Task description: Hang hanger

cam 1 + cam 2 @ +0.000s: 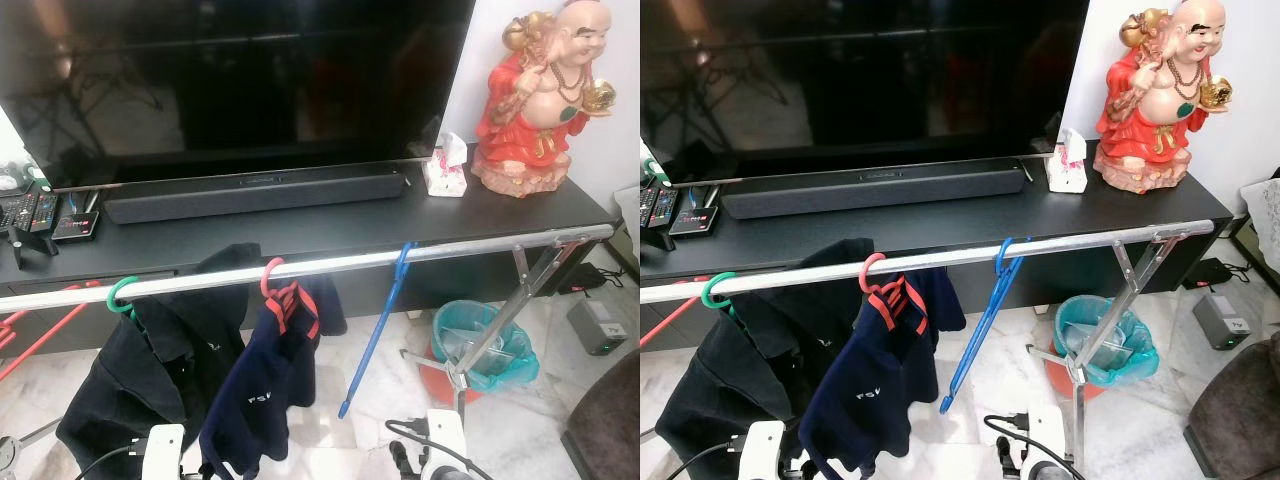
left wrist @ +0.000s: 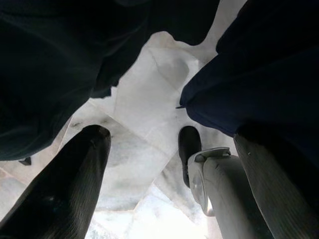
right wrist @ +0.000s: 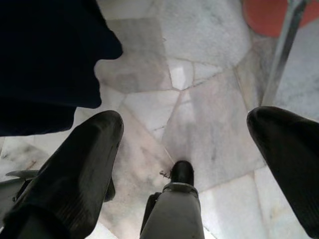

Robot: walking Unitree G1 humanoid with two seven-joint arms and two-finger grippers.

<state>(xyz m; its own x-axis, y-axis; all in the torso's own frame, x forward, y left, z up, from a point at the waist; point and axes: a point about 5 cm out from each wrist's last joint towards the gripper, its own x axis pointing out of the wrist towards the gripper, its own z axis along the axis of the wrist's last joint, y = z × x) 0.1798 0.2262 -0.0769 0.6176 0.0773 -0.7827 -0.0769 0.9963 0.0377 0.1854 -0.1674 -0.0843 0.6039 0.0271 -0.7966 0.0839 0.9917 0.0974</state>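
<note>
The blue hanger (image 1: 980, 325) hangs empty on the metal rail (image 1: 940, 255), just right of the navy shirt (image 1: 875, 385) on its red hanger (image 1: 872, 272). Both claws are released, holding nothing: the left gripper (image 2: 169, 184) and right gripper (image 3: 189, 149) point down at the marble floor (image 3: 199, 99) below the rail.

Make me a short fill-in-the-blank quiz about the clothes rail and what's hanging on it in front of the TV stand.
1. The hanger with no garment on it is ____ in colour.
2. The black garment hangs from a ____ hook.
3. Both grippers, left gripper and right gripper, hang low with fingers ____, holding nothing.
4. The bin under the rail has a ____ liner.

Missing words: blue; green; open; teal
</note>
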